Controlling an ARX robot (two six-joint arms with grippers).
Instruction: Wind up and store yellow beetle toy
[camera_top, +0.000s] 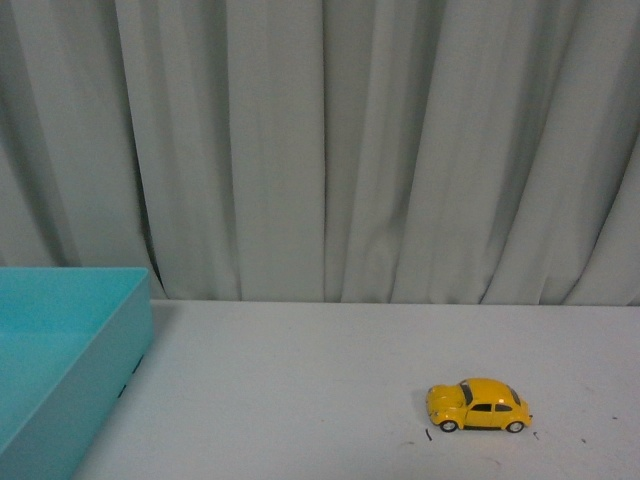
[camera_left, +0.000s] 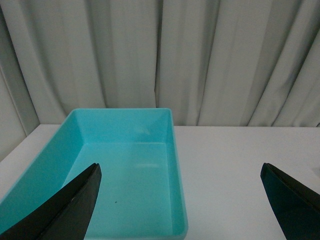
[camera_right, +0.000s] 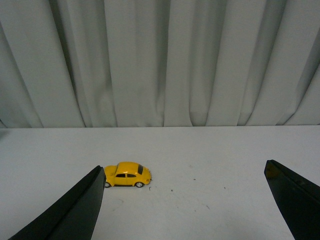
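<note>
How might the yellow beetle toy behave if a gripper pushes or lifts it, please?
The yellow beetle toy stands on its wheels, so a lengthwise push would probably roll it. Its glossy, rounded body looks rigid yet possibly slippery.

Matte black fingers (camera_left: 65, 210), tapered; smooth, pointed

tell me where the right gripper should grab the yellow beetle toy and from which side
Come from above and close on the two door sides of the yellow beetle toy, midway between its wheels. It stands upright on the table, side-on to the robot; the flatter flanks should hold better than the rounded roof. The right gripper is open and faces it.
</note>
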